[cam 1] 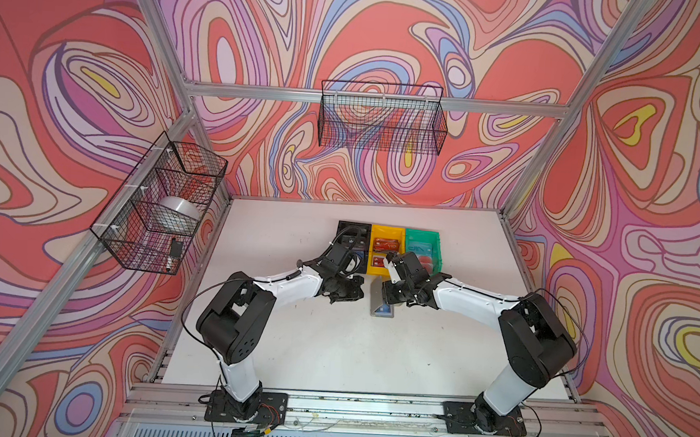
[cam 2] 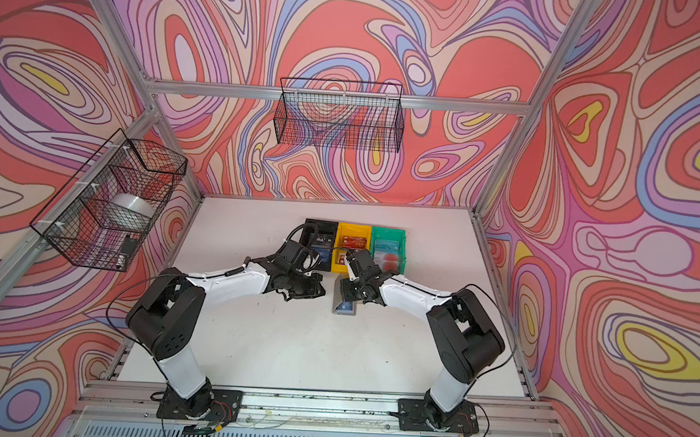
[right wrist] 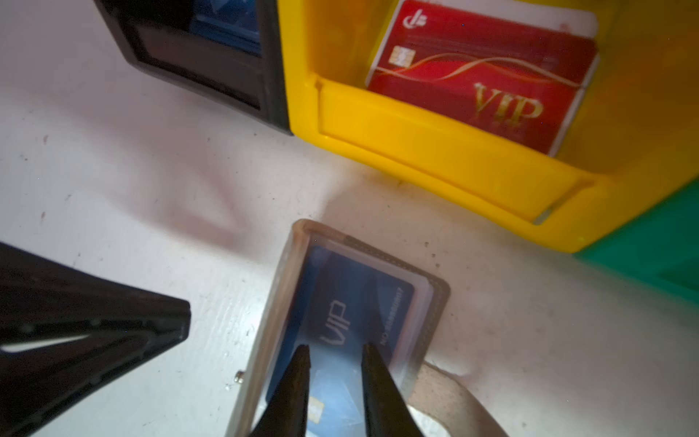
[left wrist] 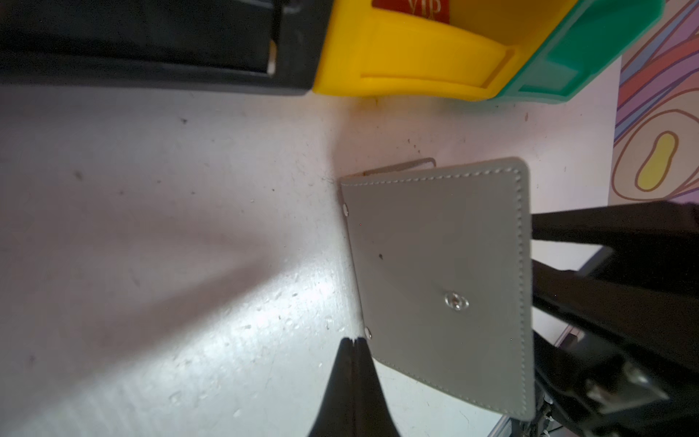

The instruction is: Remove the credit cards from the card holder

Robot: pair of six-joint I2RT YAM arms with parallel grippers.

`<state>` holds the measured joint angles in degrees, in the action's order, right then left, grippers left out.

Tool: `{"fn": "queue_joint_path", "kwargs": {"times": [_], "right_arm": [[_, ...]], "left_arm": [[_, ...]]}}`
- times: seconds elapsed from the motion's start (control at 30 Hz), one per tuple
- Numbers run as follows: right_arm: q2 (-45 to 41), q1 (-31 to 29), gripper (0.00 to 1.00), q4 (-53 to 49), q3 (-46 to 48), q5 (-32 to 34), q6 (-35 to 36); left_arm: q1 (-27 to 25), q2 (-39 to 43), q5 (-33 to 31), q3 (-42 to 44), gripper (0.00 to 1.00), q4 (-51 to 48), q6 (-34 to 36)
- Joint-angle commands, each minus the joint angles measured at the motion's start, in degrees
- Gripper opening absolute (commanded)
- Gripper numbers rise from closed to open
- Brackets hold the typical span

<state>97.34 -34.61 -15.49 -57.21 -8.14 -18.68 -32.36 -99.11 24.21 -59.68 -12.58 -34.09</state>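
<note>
Centrally on the worktop [cam 1: 332, 351], the card holder [left wrist: 438, 272] lay near the yellow bin [right wrist: 435, 162]. The right tool [right wrist: 334, 353], narrowly parted, was poised over its blue card [right wrist: 340, 299]. The left tool [left wrist: 353, 340], fully closed, was just beside it.

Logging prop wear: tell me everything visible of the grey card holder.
The card holder is a grey leather-look folder with stitched edges, a metal snap stud and spine rivets. It lies open on the white table near the yellow bin, one cover tilted up. A clear sleeve holds a dark blue VIP card. The right pincer hangs open over that sleeve; the shut left pincer points at the spine.
</note>
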Motion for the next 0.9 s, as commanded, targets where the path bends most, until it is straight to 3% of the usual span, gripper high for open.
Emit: {"fn": "queue_joint_path", "kwargs": {"times": [0.0, 0.13, 0.37, 0.6, 0.87], "right_arm": [[1.26, -0.78, 0.27, 5.28, -1.05, -8.99, -0.39], [3.79, -2.03, 0.27, 7.94, -2.72, -14.17, -1.25], [10.74, -3.90, 0.27, 8.31, -5.86, -14.56, -3.26], [11.27, -3.97, 0.27, 7.59, -4.37, -12.18, -4.46], [8.02, -3.92, 0.27, 8.64, -2.65, -12.17, -4.61]], "left_arm": [[3.22, 5.23, 1.17, 2.96, 0.00, -2.04, 0.89], [8.01, 10.22, 4.50, 6.70, 0.02, -1.09, -0.08], [9.18, 12.71, 7.64, 7.59, 0.16, 1.09, -3.26], [9.22, 7.19, 15.69, 11.19, 0.17, 16.00, -11.66], [8.24, 1.45, 14.68, 13.12, 0.19, 22.91, -14.77]]}}
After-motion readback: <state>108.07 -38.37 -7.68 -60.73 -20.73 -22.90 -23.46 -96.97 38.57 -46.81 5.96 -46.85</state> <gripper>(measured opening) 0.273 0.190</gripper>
